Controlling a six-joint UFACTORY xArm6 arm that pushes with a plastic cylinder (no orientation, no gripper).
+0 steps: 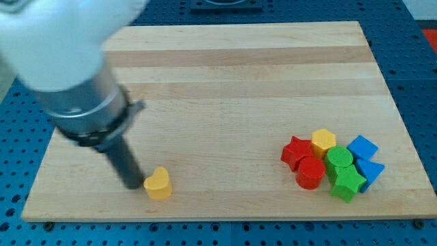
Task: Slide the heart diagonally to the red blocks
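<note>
A yellow heart block (158, 184) lies near the board's bottom edge, left of centre. My tip (132, 185) rests just to the heart's left, touching or nearly touching it. Far to the right sit a red star block (295, 152) and a red cylinder (311, 172), side by side at the left end of a cluster. The rod rises up and to the left into the grey and white arm body (68, 68), which hides the board's top left part.
The cluster at the right also holds a yellow hexagon (323, 142), a green cylinder (339, 158), a green star (347, 183), a blue cube (362, 147) and a blue triangle (371, 171). The wooden board (239, 75) lies on a blue perforated table.
</note>
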